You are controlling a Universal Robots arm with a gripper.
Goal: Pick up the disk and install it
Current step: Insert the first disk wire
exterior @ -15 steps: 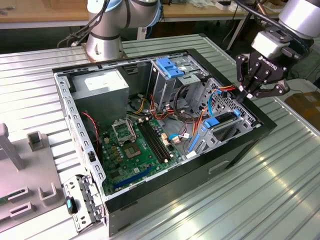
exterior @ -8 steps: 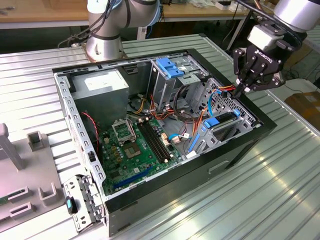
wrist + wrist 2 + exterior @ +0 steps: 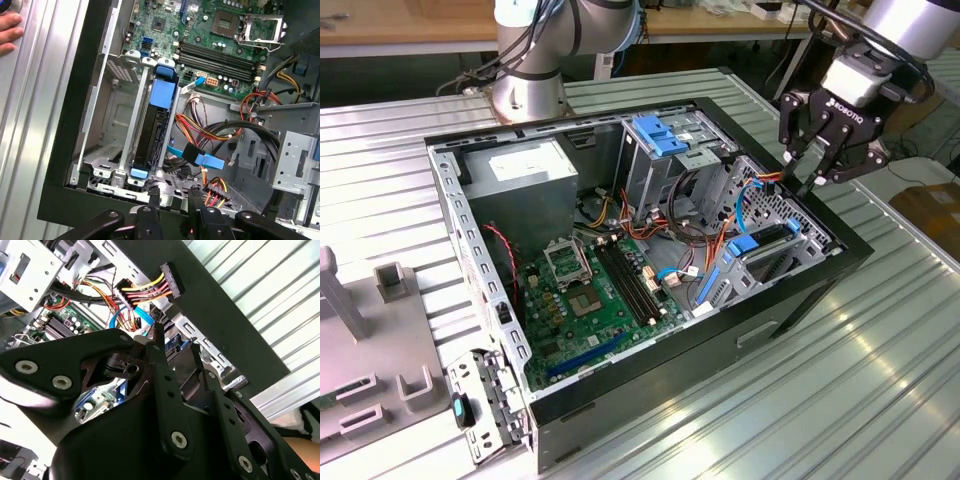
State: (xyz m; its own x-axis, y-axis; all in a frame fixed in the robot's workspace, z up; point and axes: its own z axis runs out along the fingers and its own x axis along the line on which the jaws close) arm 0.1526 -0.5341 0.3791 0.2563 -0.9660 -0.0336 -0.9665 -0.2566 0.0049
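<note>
Ribbed table (image 3: 880, 380), pincer (image 3: 808, 178) over computer case (image 3: 650, 385)

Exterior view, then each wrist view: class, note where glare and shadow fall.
Exterior view: glare streaks the table; the inside of the case is shaded. Second wrist view: the gripper looms dark against the bright table. First wrist view: the disk sits in shade.
</note>
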